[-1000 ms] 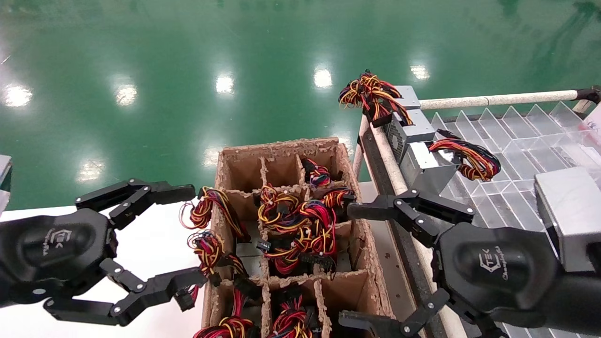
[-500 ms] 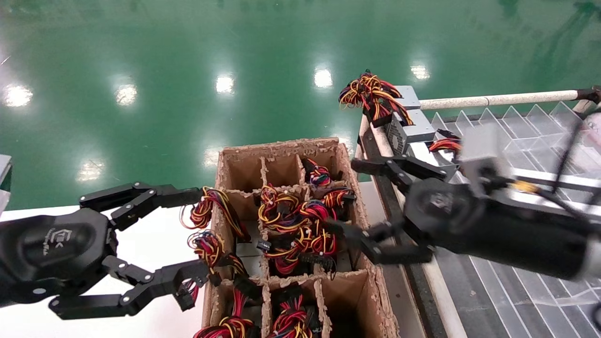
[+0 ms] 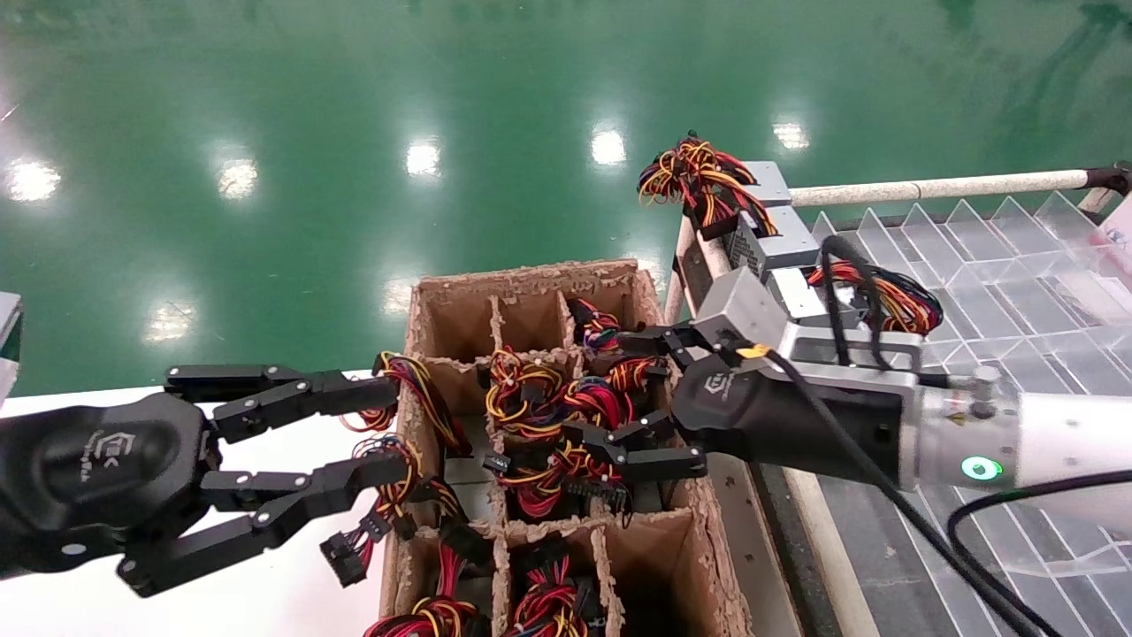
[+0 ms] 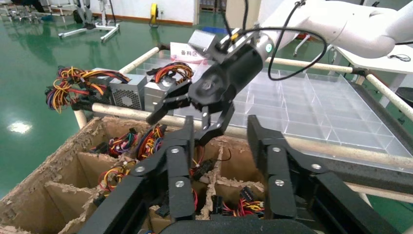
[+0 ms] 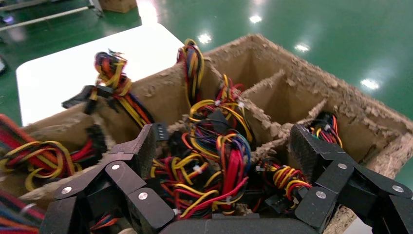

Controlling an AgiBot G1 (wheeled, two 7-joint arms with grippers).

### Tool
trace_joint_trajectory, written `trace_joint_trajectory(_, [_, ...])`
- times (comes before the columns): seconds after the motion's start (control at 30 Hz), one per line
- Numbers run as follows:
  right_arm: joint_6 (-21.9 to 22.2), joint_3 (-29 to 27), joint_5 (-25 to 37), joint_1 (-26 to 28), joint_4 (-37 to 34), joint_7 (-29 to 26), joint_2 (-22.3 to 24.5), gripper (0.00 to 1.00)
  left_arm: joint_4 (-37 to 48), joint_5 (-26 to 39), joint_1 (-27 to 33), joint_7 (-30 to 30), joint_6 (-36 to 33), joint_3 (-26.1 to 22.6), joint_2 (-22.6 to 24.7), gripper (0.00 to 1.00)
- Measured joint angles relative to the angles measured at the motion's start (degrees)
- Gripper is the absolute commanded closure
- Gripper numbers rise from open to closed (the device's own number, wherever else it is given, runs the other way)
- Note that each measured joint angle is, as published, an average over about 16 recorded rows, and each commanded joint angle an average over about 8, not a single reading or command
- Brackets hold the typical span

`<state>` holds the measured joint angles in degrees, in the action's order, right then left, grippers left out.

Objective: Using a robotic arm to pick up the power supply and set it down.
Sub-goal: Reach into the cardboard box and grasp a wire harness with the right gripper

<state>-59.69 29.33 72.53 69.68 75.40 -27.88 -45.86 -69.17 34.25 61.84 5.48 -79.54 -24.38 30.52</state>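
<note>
The robotic arm's right gripper (image 3: 623, 398) reaches from the right over the brown cardboard divider box (image 3: 531, 276). It is open, with one finger on each side of a power supply's bunch of red, yellow and black wires (image 3: 566, 416) in a middle compartment. In the right wrist view the same wire bunch (image 5: 214, 165) fills the gap of that gripper (image 5: 224, 146); the metal case below is hidden. My left gripper (image 3: 389, 429) is open at the box's left wall, beside wires hanging over it. The left wrist view shows its gripper (image 4: 221, 146) with nothing held.
Other compartments hold more wire bunches. Two silver power supplies (image 3: 778, 239) with wires rest on the rack's far-left corner. A clear divided tray (image 3: 999, 265) and a white rail (image 3: 929, 188) lie to the right. A white table (image 3: 292, 566) is under my left arm.
The right gripper swung left from beside the rack and turned, so its open fingers now straddle the middle wire bunch. The left gripper's fingers narrowed and shifted slightly toward the box.
</note>
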Motion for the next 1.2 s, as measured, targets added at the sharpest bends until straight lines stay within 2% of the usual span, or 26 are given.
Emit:
trace_joint_trajectory(0.47, [3.0, 2.1, 4.4, 0.7, -1.8, -2.9, -2.6, 1.00, 0.0, 0.0, 0.0, 0.0, 0.0, 0.0, 0.0, 1.00])
trace_joint_trajectory(1.2, [2.7, 2.3, 4.7, -0.4, -0.9, -3.5, -1.2, 1.00, 0.0, 0.0, 0.0, 0.0, 0.0, 0.0, 0.0, 1.00])
